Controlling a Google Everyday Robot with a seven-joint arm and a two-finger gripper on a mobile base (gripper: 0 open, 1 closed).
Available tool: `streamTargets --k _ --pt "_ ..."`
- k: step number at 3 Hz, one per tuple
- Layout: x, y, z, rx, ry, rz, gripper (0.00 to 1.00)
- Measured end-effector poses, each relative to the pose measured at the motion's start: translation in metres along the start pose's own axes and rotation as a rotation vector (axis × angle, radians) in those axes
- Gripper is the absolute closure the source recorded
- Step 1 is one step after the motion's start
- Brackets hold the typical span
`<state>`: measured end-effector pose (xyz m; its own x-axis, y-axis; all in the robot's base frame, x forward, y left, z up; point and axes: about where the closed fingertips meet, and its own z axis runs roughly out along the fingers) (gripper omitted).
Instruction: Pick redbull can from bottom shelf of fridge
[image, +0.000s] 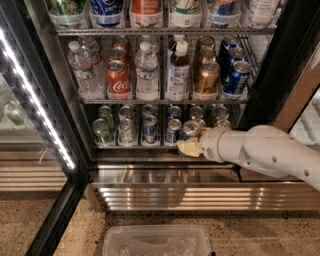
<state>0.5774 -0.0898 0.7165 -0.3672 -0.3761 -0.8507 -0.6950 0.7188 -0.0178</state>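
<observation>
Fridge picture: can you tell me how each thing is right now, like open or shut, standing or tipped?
fridge: door open.
light strip: on.
redbull can: tipped, at the front of the bottom shelf, right above the tool.
tool: at the bottom shelf's front edge, right of the middle.
cola can: standing upright.
water bottle: upright, cap on.
</observation>
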Motion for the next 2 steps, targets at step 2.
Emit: streamTargets --k 2 --pt "-0.072 -0.067 -0.065 -0.072 -0.059 0.019 1.00"
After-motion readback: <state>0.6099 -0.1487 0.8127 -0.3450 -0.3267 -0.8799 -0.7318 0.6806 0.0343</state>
